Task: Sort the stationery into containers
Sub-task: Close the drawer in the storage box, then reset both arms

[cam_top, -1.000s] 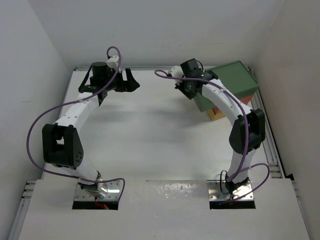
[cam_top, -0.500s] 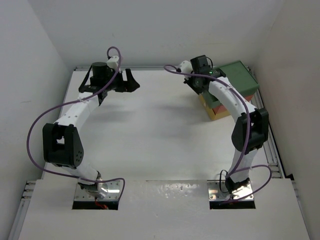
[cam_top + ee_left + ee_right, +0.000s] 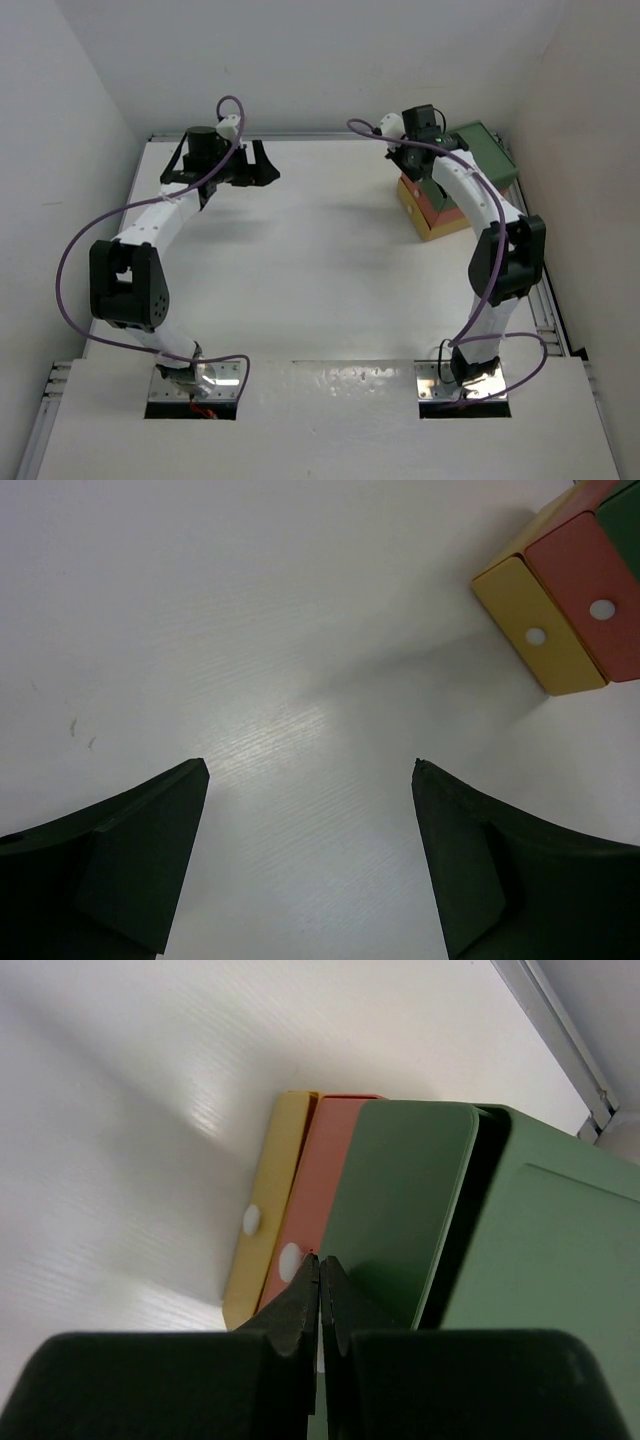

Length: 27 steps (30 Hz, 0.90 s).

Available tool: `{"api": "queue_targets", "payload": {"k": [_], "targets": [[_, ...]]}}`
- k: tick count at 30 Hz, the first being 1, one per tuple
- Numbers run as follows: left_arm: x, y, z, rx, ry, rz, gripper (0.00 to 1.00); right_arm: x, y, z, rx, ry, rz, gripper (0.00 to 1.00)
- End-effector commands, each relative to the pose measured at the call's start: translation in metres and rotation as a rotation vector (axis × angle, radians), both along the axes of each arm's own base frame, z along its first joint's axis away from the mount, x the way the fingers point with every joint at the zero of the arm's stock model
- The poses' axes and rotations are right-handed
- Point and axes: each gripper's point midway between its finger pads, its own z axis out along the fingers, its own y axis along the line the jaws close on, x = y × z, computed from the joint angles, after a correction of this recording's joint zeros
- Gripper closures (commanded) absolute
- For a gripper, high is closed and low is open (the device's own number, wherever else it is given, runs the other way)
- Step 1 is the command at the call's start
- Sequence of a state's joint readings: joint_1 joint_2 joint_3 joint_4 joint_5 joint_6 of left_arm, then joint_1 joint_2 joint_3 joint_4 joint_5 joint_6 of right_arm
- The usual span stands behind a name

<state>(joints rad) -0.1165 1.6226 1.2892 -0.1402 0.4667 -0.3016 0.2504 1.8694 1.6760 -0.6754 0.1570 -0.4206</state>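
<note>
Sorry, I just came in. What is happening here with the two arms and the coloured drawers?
The right gripper, shut and empty, has its tips at the front of the green drawer, which sits on the coral-red drawer and the yellow drawer. The left gripper hangs open over the table, apart from them. No stationery is in view.

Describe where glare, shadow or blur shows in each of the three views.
Top external: even light, a shiny patch on the near board. Left wrist: a sheen on the table, a soft shadow reaching toward the yellow drawer. Right wrist: the shut right gripper is dark and soft near the lens; the green drawer looks sharper.
</note>
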Motion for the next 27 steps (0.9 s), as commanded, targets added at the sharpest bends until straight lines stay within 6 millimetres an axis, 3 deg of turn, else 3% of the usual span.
{"api": "queue_targets", "payload": {"k": [1,10,16,18,21,22,25,26,27], "targets": [[0.011,0.002,0.024,-0.017,-0.067,0.004,0.11,0.015,-0.013,0.016,-0.018,-0.059,-0.026,1.0],[0.013,0.003,0.021,-0.015,-0.061,0.008,0.11,0.016,-0.025,0.017,-0.032,-0.061,-0.042,1.0],[0.015,0.005,0.024,-0.005,-0.067,0.018,0.05,0.007,-0.012,0.029,0.04,-0.041,-0.013,0.98],[0.016,0.007,0.026,0.004,-0.075,0.022,0.0,-0.004,0.005,0.04,0.125,-0.019,0.019,0.91],[0.014,0.009,0.027,0.021,-0.072,0.01,0.0,-0.035,0.041,0.063,0.322,0.048,0.105,0.7],[0.012,0.009,0.027,0.031,-0.077,-0.014,0.0,-0.051,0.059,0.065,0.42,0.106,0.138,0.58],[0.006,0.016,0.027,0.05,-0.063,-0.06,0.0,-0.087,0.085,0.078,0.596,0.198,0.183,0.4],[0.002,0.022,0.023,0.065,-0.036,-0.058,0.0,-0.097,0.088,0.071,0.626,0.239,0.174,0.37],[0.001,0.028,0.021,0.098,-0.038,-0.055,0.0,-0.106,0.091,0.077,0.669,0.24,0.159,0.35]]}}
